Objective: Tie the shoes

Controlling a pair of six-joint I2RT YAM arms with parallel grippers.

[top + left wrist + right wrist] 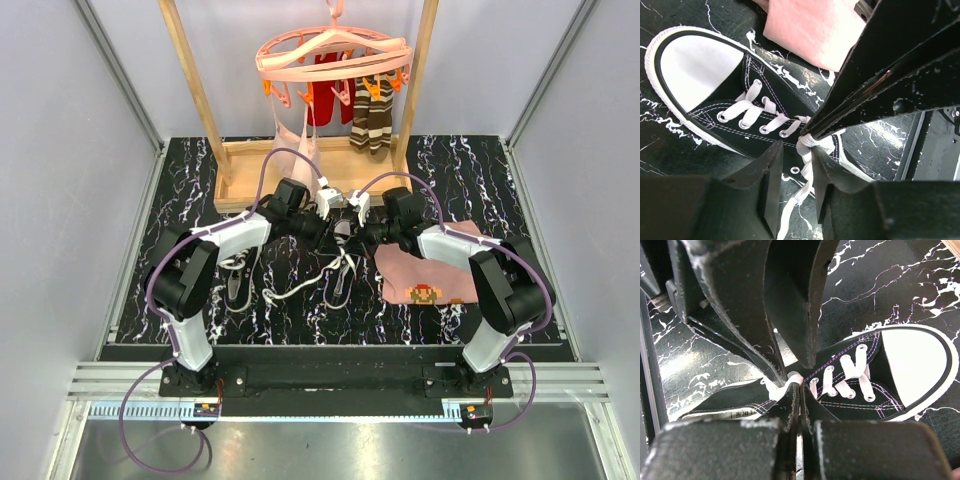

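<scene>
A black canvas shoe [747,97] with a white toe cap [912,365] lies on the marbled table, its white laces [752,115] threaded through the eyelets. My right gripper [800,386] is shut, its tips pinching the white lace where it crosses at the top of the lacing. My left gripper [799,149] stands open just beside it. A loose lace end [805,170] hangs between its fingers and touches the right-hand one. From above, both grippers [345,236] meet over this shoe [340,278] and hide part of it. The other shoe [238,280] lies to the left, under the left arm.
A pink cloth [430,268] with a pixel figure lies right of the shoes, under the right arm. At the back stands a wooden rack [300,170] whose pink hanger [335,55] carries striped socks [372,115]. Grey walls enclose the black marbled tabletop [180,170].
</scene>
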